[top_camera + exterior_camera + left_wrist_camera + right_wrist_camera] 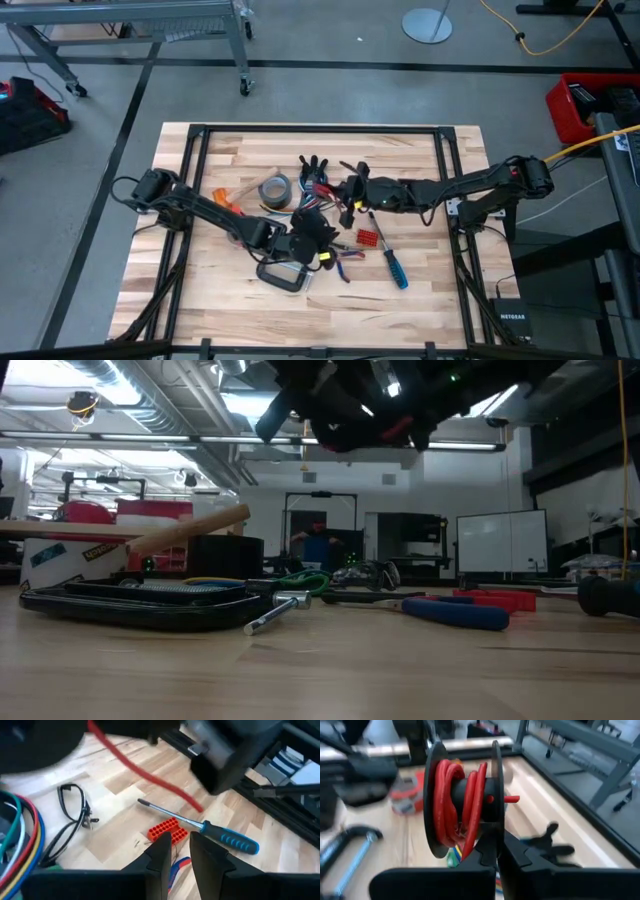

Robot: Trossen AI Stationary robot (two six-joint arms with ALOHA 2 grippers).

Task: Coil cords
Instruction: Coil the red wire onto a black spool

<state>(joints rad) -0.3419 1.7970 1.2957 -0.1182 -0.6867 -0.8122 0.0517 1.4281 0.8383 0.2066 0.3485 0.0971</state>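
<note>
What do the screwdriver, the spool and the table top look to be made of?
Screwdriver: shiny bare metal shaft, blue handle with dark ribs, probably rubbery plastic. Spool: matte black flanges, likely plastic, wound with glossy red cord. Table top: pale wood planks with visible grain.

I see the screwdriver (390, 262) lying on the surface (430, 300) right of the clamp (285, 277). The tape roll (274, 191) sits behind both, toward the far edge.
</note>
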